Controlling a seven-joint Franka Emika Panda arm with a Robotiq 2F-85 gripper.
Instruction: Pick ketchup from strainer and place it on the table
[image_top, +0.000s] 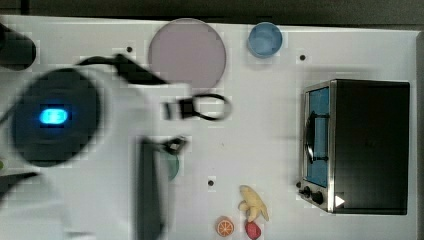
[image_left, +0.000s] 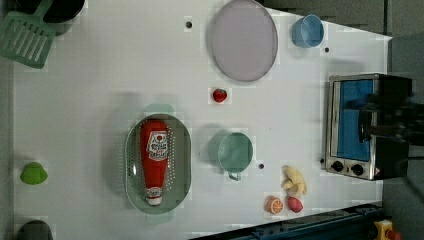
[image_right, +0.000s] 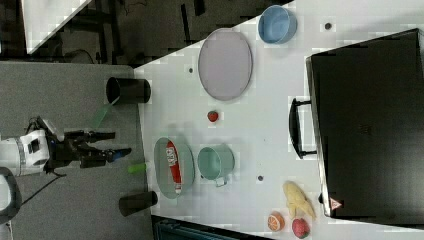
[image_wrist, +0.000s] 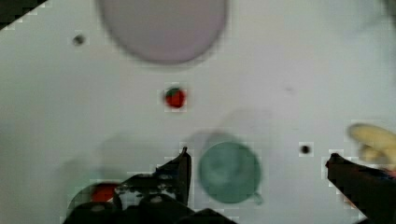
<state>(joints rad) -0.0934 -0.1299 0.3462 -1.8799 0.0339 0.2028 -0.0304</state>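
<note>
Ketchup (image_left: 155, 160) lies lengthwise in the strainer (image_left: 182, 165), cap end toward the left view's bottom, its label facing up. The strainer sits on the counter (image_left: 100, 90) just beside the small green cup (image_left: 235, 152), with a strawberry (image_left: 219, 95) a little farther off toward the grey-lilac plate (image_left: 243, 40).

Nothing has been lifted yet, so the risks all lie ahead. The bottle is smooth and rounded, and my guess is that a pinch placed too near the tapering cap end could let it squirt out or tip as it rises. The strainer's walls stand clear of the bottle on both long sides; a finger coming down off-centre could still land on the rim and drag the light basin across the counter, perhaps into the green cup. A grasp along the bottle's length instead of across it would likely fail.

In the right view, the hand (image_right: 122, 150) hangs well apart from the strainer, reaching toward it from the white wrist. In the wrist view its dark fingers (image_wrist: 180, 170) stand spread wide, released and carrying nothing, with the green cup between them.
</note>
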